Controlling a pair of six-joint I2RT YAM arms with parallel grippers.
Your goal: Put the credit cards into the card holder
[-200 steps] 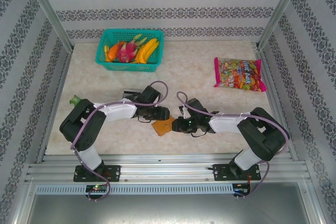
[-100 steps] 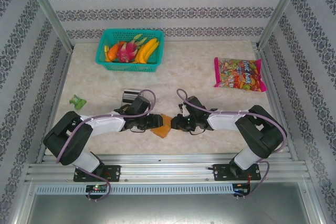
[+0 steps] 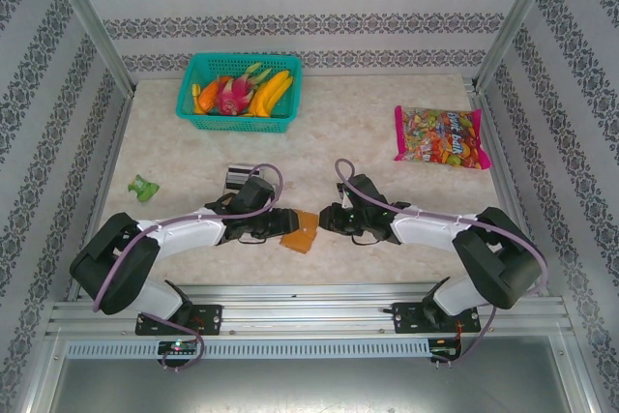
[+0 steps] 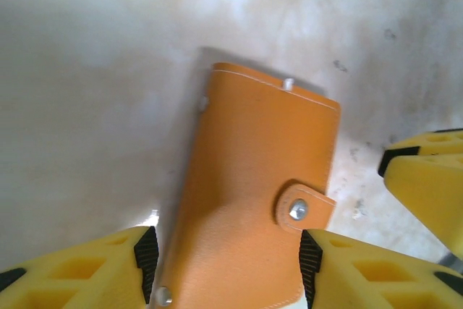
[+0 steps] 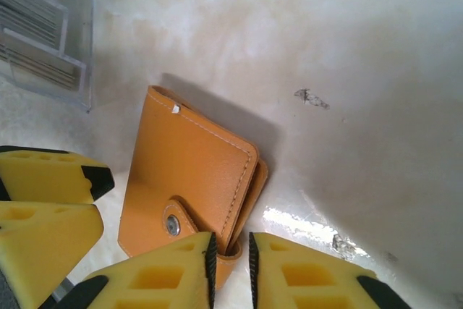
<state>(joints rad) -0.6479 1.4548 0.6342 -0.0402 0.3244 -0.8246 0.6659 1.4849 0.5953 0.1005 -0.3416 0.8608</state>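
Left wrist view: left gripper is part open around the closed card holder; right gripper, nearly closed, is clear of its edge. Opening step, I think; next, unfasten the snap tab.

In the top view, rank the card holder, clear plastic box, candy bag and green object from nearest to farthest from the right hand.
1. The card holder, at the right hand, on its left.
2. The clear plastic box, farther left.
3. The candy bag, far right corner.
4. The green object, far left.
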